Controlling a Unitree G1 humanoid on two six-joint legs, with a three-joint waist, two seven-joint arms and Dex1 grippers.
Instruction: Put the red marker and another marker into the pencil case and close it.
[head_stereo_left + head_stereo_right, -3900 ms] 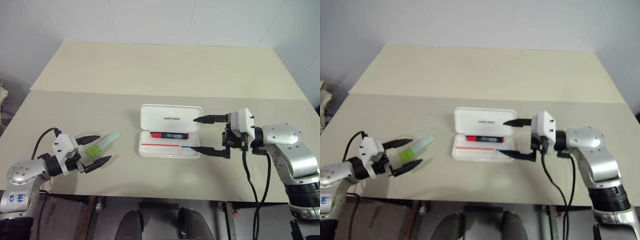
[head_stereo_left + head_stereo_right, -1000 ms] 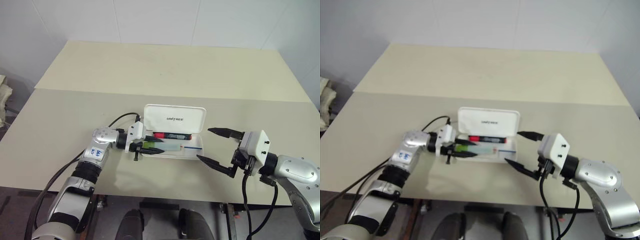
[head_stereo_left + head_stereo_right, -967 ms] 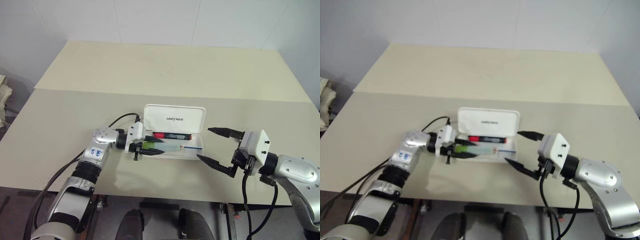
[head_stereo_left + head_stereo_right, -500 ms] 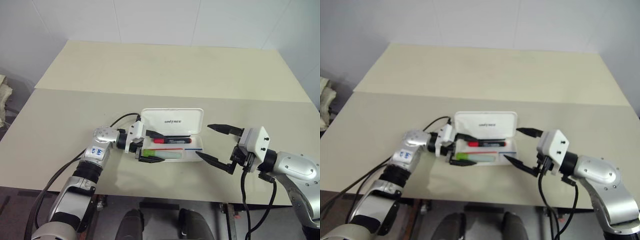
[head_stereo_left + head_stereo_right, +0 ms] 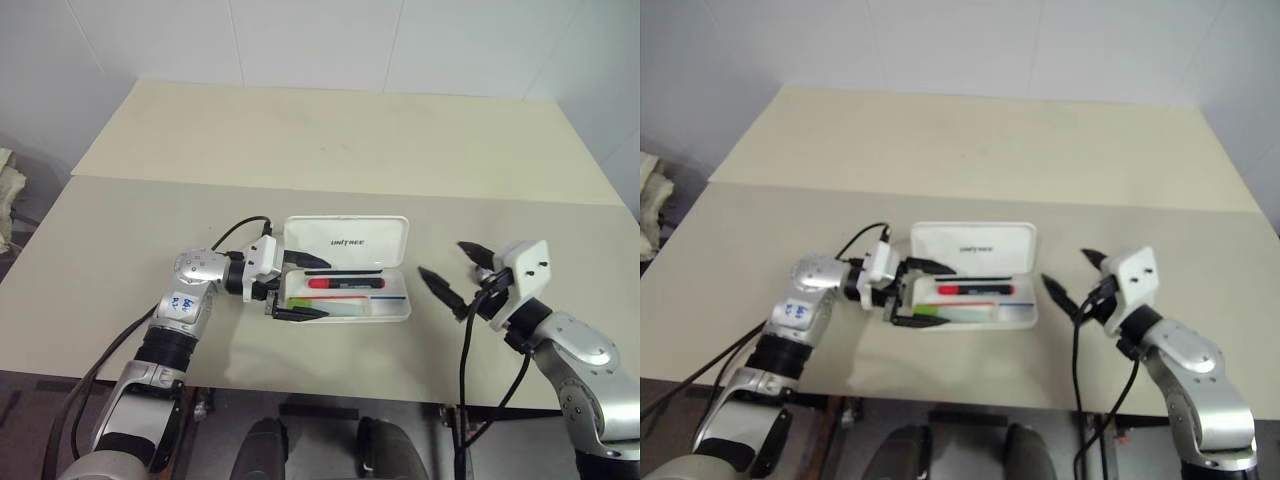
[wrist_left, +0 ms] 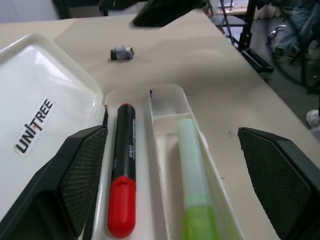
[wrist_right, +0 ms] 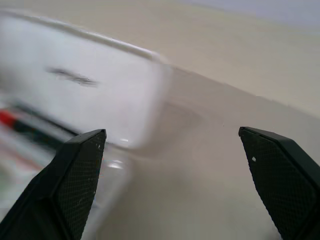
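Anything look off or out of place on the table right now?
Nothing stands out. Both markers, red and green, lie straight in the open case, in separate compartments. One small dark speck sits on the table beyond the case.

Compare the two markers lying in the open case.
The red marker has a black barrel and a red cap; the green marker is pale and translucent with a bright green cap. The red marker lies in the compartment nearer the lid of the pencil case, the green one in the outer compartment. Both lie flat and parallel, ungripped.
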